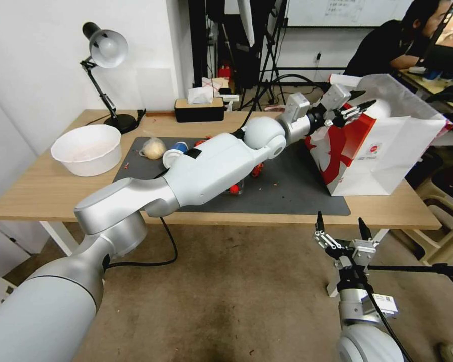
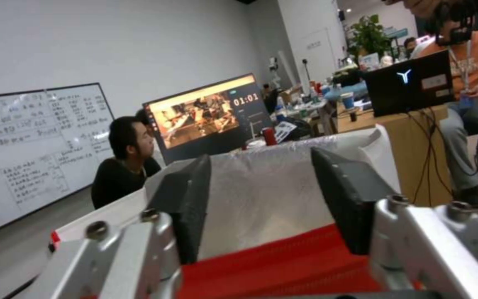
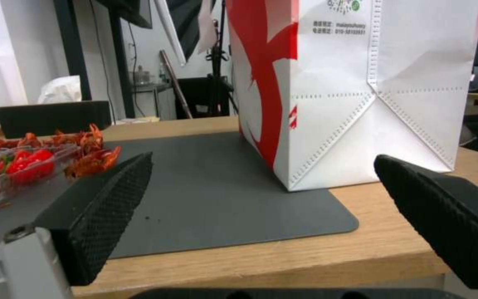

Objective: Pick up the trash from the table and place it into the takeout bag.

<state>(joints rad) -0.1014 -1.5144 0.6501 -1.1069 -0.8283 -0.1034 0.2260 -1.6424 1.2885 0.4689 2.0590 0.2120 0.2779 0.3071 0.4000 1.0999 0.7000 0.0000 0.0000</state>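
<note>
The left gripper (image 1: pixel 356 108) is hanging spread open over the takeout bag (image 1: pixel 387 151) at the table's (image 1: pixel 35 191) far right. The right gripper (image 1: pixel 341 229), open too, is waiting near. The small clear bag (image 1: pixel 153 148) on the left looks soft and light; pinching its top seems best.

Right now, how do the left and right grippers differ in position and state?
The left gripper is stretched out over the table, at the mouth of the takeout bag; the right gripper is held a little above the table edge, in front of it. The left points forward into the bag opening; the right points forward toward the table. Shared: both are open, with nothing between the fingers.
</note>
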